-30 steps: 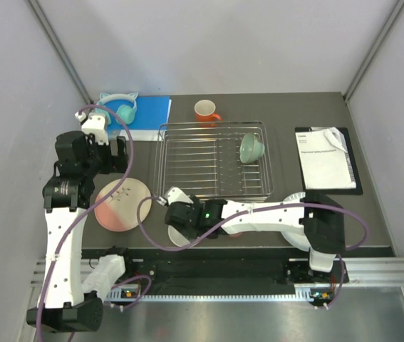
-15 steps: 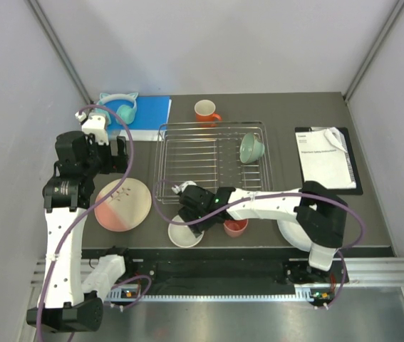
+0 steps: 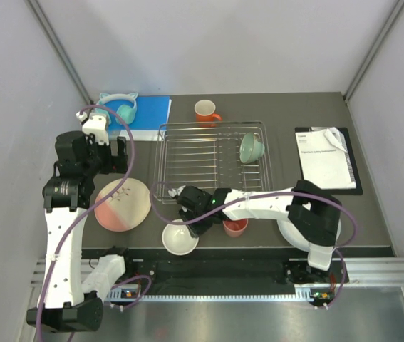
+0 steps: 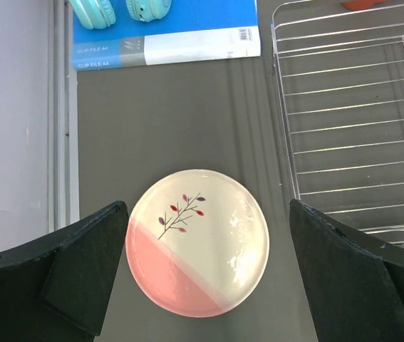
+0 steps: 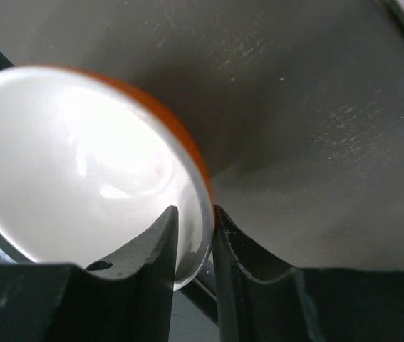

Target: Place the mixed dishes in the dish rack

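Note:
My right gripper (image 5: pixel 194 214) is shut on the rim of the white-inside orange bowl (image 5: pixel 80 164), one finger inside and one outside. In the top view it (image 3: pixel 190 218) holds the bowl (image 3: pixel 179 240) tilted near the table's front edge. My left gripper (image 4: pixel 207 214) is wide open above the pink-and-cream sprig plate (image 4: pixel 196 241), which lies flat left of the dish rack (image 3: pixel 212 160). The mint-green bowl (image 3: pixel 251 148) sits in the rack's right part. The orange mug (image 3: pixel 206 110) stands behind the rack. The pink cup (image 3: pixel 235 226) and the white plate (image 3: pixel 291 229) lie partly under the right arm.
Teal cat-ear headphones (image 3: pixel 120 107) rest on a blue folder (image 3: pixel 148 114) at the back left. A black clipboard with white paper (image 3: pixel 326 158) lies right of the rack. The rack's left edge (image 4: pixel 283 107) shows in the left wrist view.
My right gripper moved down, then closed on the orange bowl's rim. The bowl has shifted a little left and nearer. The left arm has not moved.

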Controlling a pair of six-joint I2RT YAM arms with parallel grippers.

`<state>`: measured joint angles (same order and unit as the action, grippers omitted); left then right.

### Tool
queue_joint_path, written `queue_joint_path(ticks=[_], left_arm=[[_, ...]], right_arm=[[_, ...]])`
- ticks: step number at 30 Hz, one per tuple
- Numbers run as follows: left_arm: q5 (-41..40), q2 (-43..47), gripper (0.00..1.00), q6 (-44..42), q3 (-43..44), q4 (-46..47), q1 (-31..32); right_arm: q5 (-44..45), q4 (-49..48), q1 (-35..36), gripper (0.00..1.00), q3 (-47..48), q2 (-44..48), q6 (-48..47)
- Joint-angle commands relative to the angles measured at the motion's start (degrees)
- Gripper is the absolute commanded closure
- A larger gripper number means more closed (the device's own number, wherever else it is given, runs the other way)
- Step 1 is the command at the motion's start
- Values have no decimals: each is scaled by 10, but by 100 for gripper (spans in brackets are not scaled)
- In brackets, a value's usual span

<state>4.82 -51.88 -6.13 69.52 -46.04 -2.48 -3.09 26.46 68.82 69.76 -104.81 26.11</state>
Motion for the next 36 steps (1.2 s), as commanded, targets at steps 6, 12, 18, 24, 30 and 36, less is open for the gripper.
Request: queue_joint_path(ticks=[6, 12, 18, 24, 30, 36], left_arm=[[-10, 13, 1, -9, 7, 33, -1], [-6, 15, 1, -6, -3, 34, 1], [-2, 11, 1, 0, -3, 37, 0], [2, 10, 1, 3, -5, 36, 0], [5, 5, 1, 9, -1, 35, 0], [7, -2, 1, 13, 8, 31, 0]], right_arm=[[-5, 8, -2, 100, 33, -26, 3], [127, 96, -2, 100, 100, 61, -13], [301, 248, -11, 100, 260, 109, -22], [514, 344, -25, 100, 281, 167, 50], [651, 541, -99, 100, 243, 152, 239], [691, 547, -139, 100, 152, 140, 271]])
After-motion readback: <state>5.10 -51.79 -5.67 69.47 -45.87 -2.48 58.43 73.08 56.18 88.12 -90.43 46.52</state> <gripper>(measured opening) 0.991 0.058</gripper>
